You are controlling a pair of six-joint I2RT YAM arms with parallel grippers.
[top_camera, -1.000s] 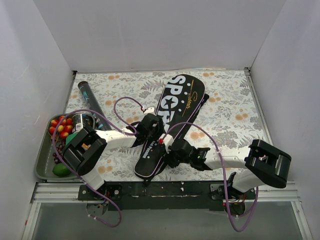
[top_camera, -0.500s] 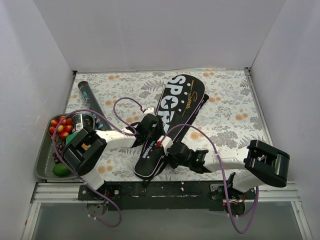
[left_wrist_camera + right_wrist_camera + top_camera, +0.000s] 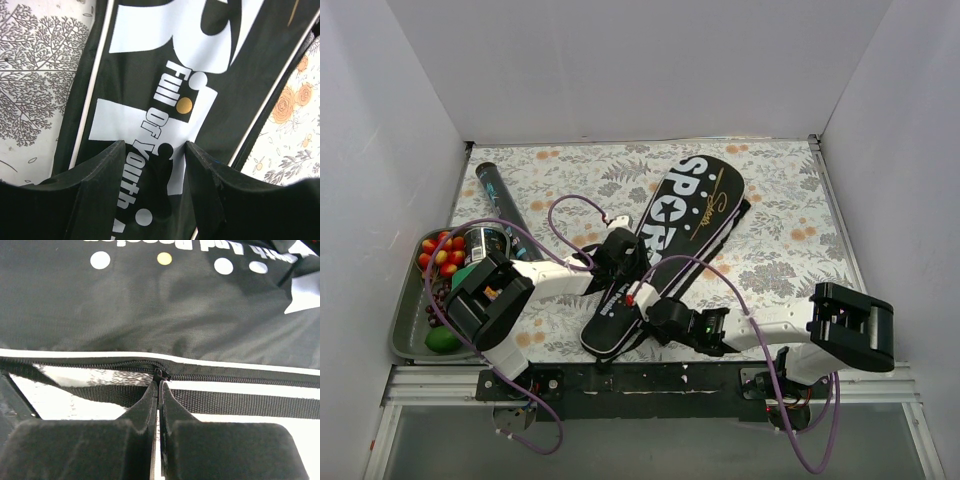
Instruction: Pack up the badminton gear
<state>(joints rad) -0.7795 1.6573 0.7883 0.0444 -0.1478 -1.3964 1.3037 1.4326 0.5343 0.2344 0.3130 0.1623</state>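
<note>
**Racket bag** (image 3: 665, 250): lies flat and diagonal on the tabletop (image 3: 790, 190), with its narrow end nearest both arms.

**Right pincer** (image 3: 159, 384): closed, tips together on the zipper pull (image 3: 160, 374), which sits at the bag's side seam directly ahead of them. A black webbing strap (image 3: 240, 402) runs just below the seam, between this pincer and the bag's edge.

**Left pincer** (image 3: 154, 146): fingers apart, straddling the white lettering on the bag's upper face, just beyond the right pincer. Whether they press on the cloth or only hover over it cannot be told.

**Handling:** the bag is judged to be soft, light fabric, likely to wrinkle and slide on the tabletop when tugged. The small pull is therefore the proper hold for working the zip, with the cloth pinned flat close by. The pull is tiny and may slip from the pads if it is dragged off the line of the teeth.

**Shuttle tube** (image 3: 500, 205): lies well apart, to the left of the left pincer and next to the tray (image 3: 405, 335). It looks rigid and prone to roll.
</note>
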